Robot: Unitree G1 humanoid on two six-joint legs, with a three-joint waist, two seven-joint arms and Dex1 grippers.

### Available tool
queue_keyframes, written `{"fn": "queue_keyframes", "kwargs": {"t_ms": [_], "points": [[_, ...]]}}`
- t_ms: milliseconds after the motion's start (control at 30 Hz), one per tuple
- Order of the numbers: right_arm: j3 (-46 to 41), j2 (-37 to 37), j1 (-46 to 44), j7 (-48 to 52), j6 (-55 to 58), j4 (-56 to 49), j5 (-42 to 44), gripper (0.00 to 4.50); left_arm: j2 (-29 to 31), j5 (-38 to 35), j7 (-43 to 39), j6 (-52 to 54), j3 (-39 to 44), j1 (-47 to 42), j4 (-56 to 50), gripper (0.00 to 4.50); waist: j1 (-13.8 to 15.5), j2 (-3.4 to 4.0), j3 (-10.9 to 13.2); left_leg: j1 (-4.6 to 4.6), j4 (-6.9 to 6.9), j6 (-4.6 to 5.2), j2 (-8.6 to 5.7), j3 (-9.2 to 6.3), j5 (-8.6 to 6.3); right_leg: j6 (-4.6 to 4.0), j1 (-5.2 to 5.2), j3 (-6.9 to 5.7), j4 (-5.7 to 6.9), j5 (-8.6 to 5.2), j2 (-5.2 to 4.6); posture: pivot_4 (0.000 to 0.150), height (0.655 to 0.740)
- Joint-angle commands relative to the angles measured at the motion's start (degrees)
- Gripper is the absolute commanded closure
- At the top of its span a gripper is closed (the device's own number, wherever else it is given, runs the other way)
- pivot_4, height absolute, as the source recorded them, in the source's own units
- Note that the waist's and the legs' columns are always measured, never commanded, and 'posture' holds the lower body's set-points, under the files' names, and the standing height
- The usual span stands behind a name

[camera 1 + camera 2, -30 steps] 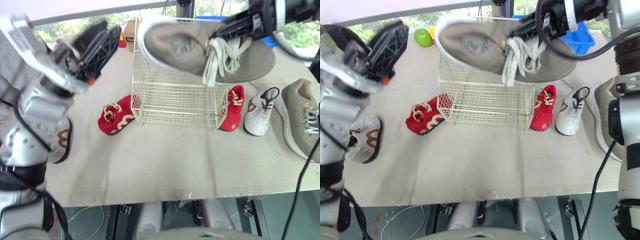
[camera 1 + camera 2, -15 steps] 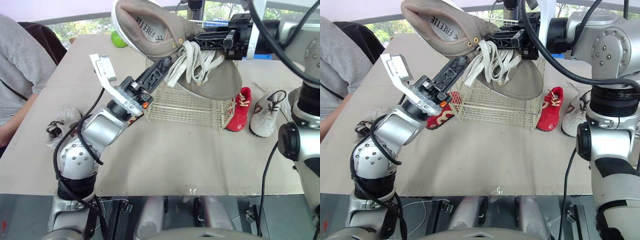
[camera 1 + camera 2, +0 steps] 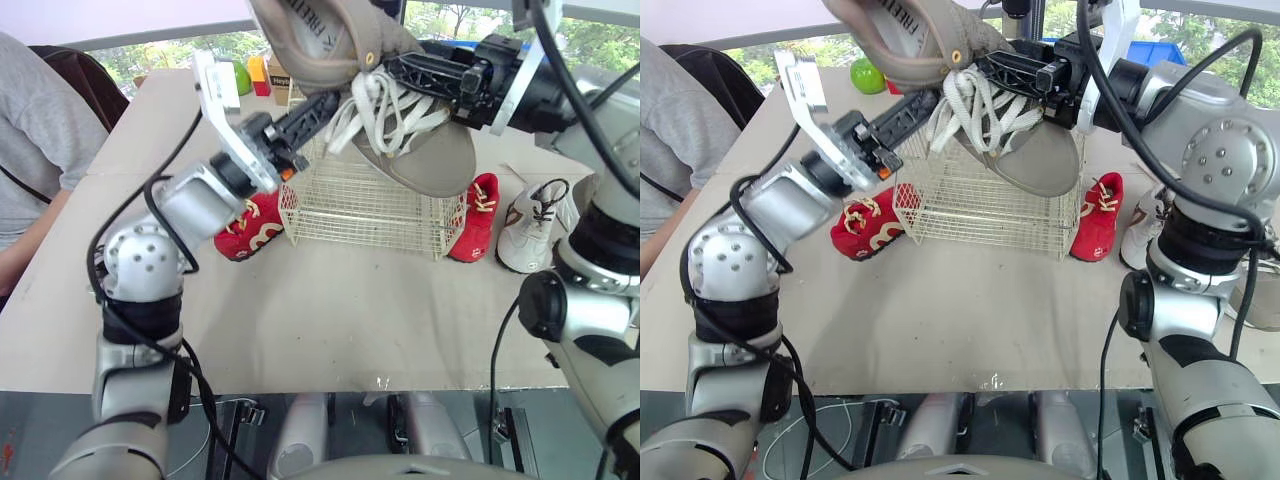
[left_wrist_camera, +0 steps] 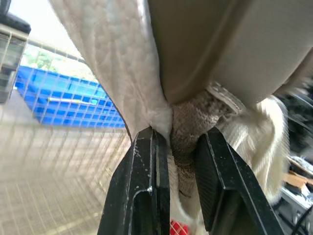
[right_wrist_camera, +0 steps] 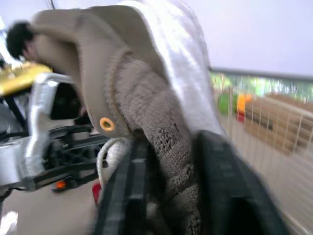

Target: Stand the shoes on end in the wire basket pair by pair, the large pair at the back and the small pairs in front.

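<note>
We see the big tan lace-up shoe (image 3: 432, 152) up in the air, just over the white wire basket (image 3: 360, 210), with its heel high and its toe tipped down to the right. Our left gripper (image 3: 330, 103) pinches tight and our right gripper (image 3: 397, 68) starts to open on its middle, by the white laces (image 3: 395, 115).

You've got the basket (image 3: 365, 205) mid-frame on the table (image 3: 330, 320). The big shoe (image 3: 430, 160) hangs right over it at top centre, pinched by the left gripper (image 3: 325, 105) from the left as the right gripper (image 3: 400, 68) opens on the right. A small shoe (image 3: 248, 228) sits just left of the basket, a second shoe (image 3: 478, 215) just right of it, and a third shoe (image 3: 525, 225) further right. There's a ball (image 3: 241, 77) behind, upper left.
</note>
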Motion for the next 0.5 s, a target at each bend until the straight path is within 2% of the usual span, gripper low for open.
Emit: {"fn": "queue_keyframes", "kwargs": {"t_ms": [33,67,100,133,300,400,500], "points": [[-2.33,-0.20,0.36,-3.33,-5.45,-5.89,1.95,1.10,3.07,4.74,-6.71,0.09,2.67,-9.60,7.43,4.08,-0.20,0.00,0.00,-0.01,0.00,0.00,0.00,0.00,0.00,0.00,-0.02,-0.01,0.03,0.00,0.00,0.150,0.7400],[-2.03,-1.58,1.88,-2.65,-6.62,-7.57,2.30,0.59,4.03,7.53,-9.34,-0.21,2.00,-12.31,10.57,4.08,-0.27,0.00,0.00,0.00,-0.02,0.00,0.00,-0.01,0.00,0.00,-0.03,-0.01,0.02,0.00,0.00,0.150,0.7400],[-1.65,-3.15,4.52,-1.10,-9.17,-10.25,2.40,0.31,4.61,10.23,-11.41,-0.86,1.53,-15.71,14.71,4.08,-0.19,-0.01,0.00,0.00,-0.02,0.00,0.00,0.00,0.00,0.01,-0.03,-0.03,0.02,-0.01,0.01,0.150,0.7400],[-0.91,-4.51,7.16,-0.18,-12.19,-12.72,2.07,0.24,5.13,13.30,-13.66,-1.71,1.08,-18.90,18.84,4.09,-0.27,-0.01,0.00,-0.02,-0.03,0.00,-0.01,-0.01,0.00,0.02,0.00,-0.09,-0.07,-0.01,0.04,0.150,0.7400],[-1.19,-7.68,21.62,2.61,-22.24,-21.26,3.91,0.24,5.47,32.06,-25.94,-13.49,-3.95,-34.08,39.10,4.09,-0.48,0.01,0.01,-0.04,-0.13,0.00,-0.03,0.03,0.00,0.04,0.05,-0.06,-0.31,-0.02,0.03,0.150,0.7400],[0.10,-11.57,31.20,3.16,-26.47,-25.58,0.99,0.24,4.47,43.19,-32.43,-25.15,-7.46,-41.33,50.51,4.09,-0.55,0.01,0.01,-0.06,-0.22,0.00,-0.03,0.05,0.00,0.04,0.06,-0.06,-0.49,-0.02,0.02,0.150,0.7400],[-1.71,-11.13,37.94,0.37,-27.05,-28.70,3.65,0.24,3.26,52.57,-36.03,-37.35,-10.31,-46.68,60.34,4.09,-0.48,-0.01,0.03,-0.07,-0.37,0.00,-0.02,0.08,0.00,0.05,0.03,-0.05,-0.60,-0.03,0.03,0.150,0.7400]]}}
